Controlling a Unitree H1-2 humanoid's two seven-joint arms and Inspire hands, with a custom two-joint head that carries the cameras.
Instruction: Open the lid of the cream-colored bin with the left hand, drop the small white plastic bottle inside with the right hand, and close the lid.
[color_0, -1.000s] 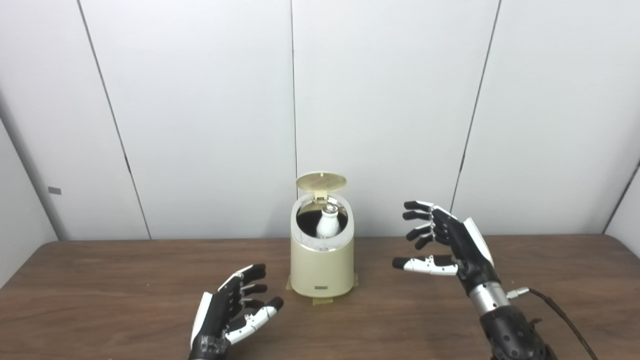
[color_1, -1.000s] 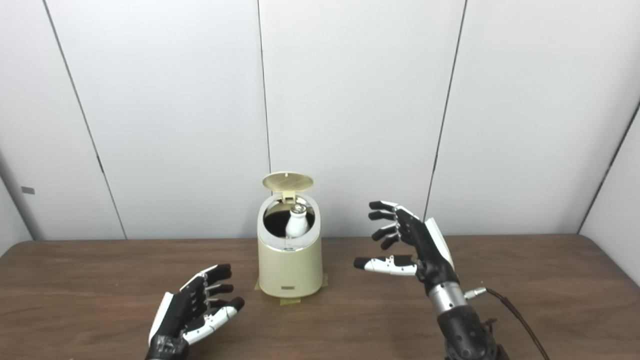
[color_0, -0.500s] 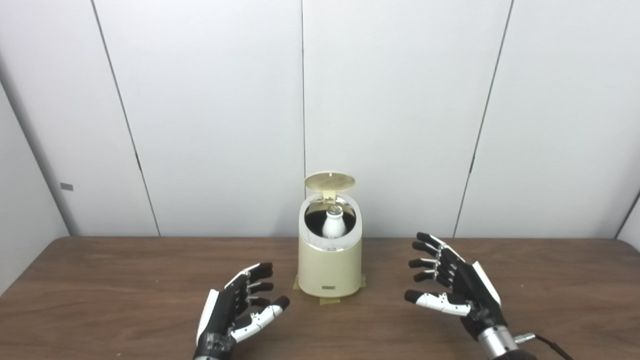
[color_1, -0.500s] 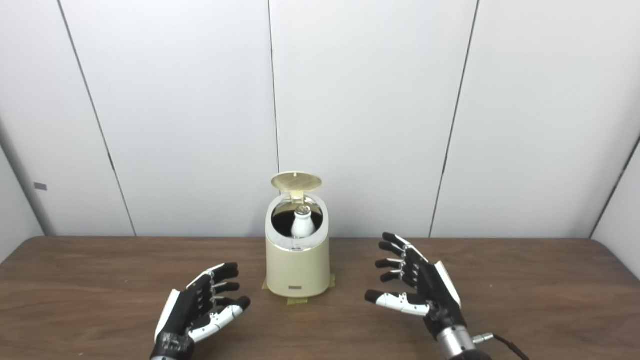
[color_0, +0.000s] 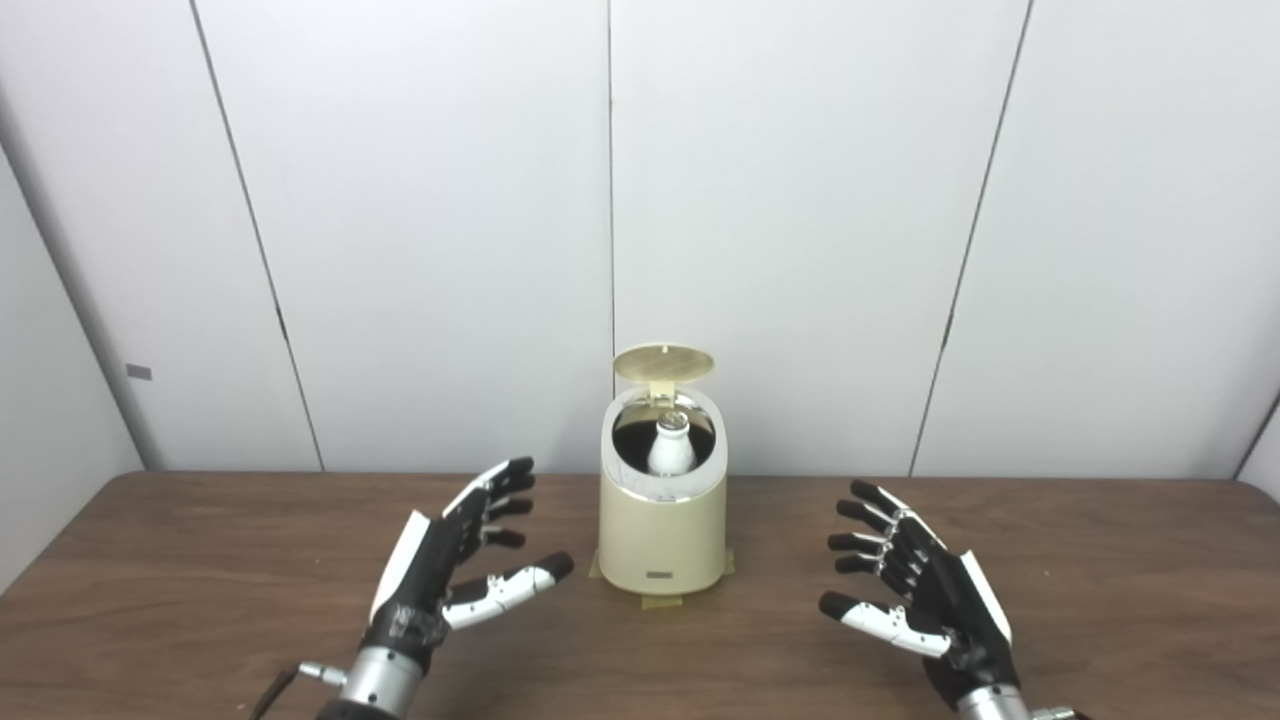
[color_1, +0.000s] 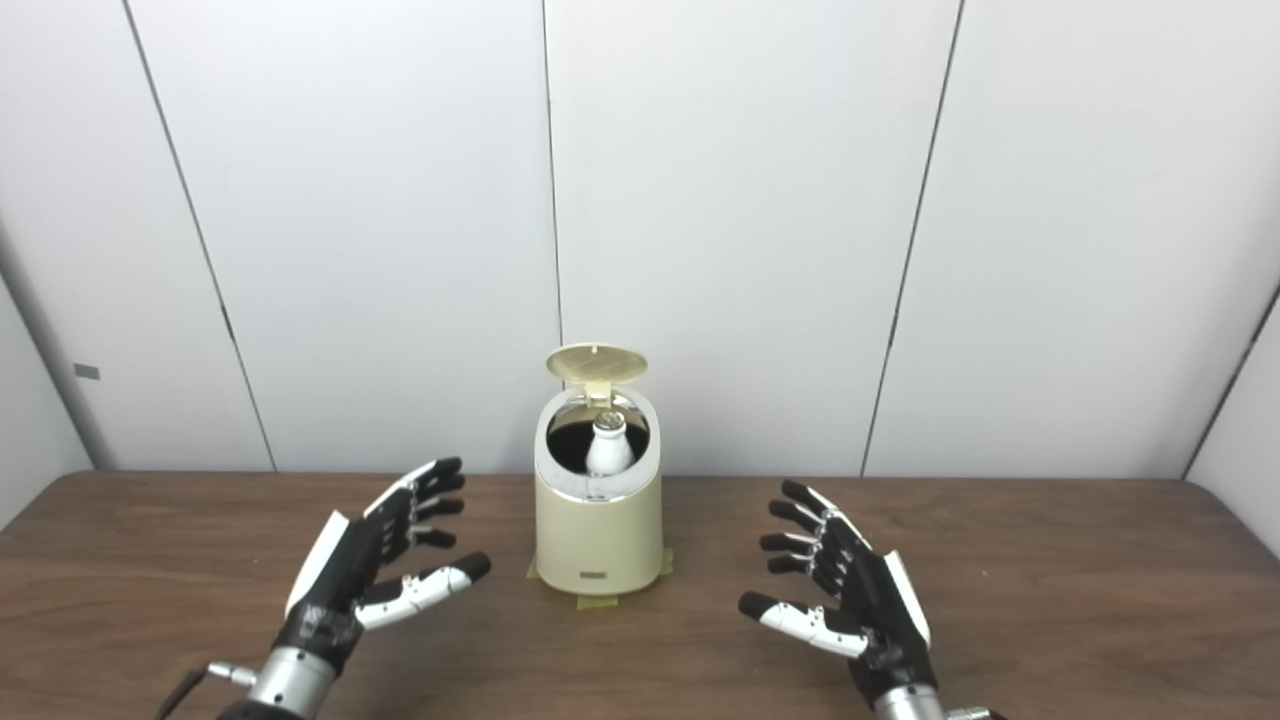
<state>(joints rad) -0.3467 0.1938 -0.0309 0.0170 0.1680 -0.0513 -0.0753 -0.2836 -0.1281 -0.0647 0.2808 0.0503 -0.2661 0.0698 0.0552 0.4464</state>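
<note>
With the lid (color_0: 664, 362) standing upright behind the mouth of the bin (color_0: 662, 535), the first two steps can be judged complete — the bottle (color_0: 671, 448) sits upright inside the bin, its cap showing just below the rim. One step is left: closing the lid.

The bin stands on the table (color_0: 200, 560), with tape tabs (color_0: 662, 603) showing at its base. The left hand (color_0: 455, 555) is left of the bin and near it, fingers spread and holding nothing. The right hand (color_0: 915, 585) is right of the bin, further off, fingers likewise spread and empty. Neither hand touches the bin.

The lid must be pushed forward and down — probably by the left hand, which would have to rise above the bin to reach it.
</note>
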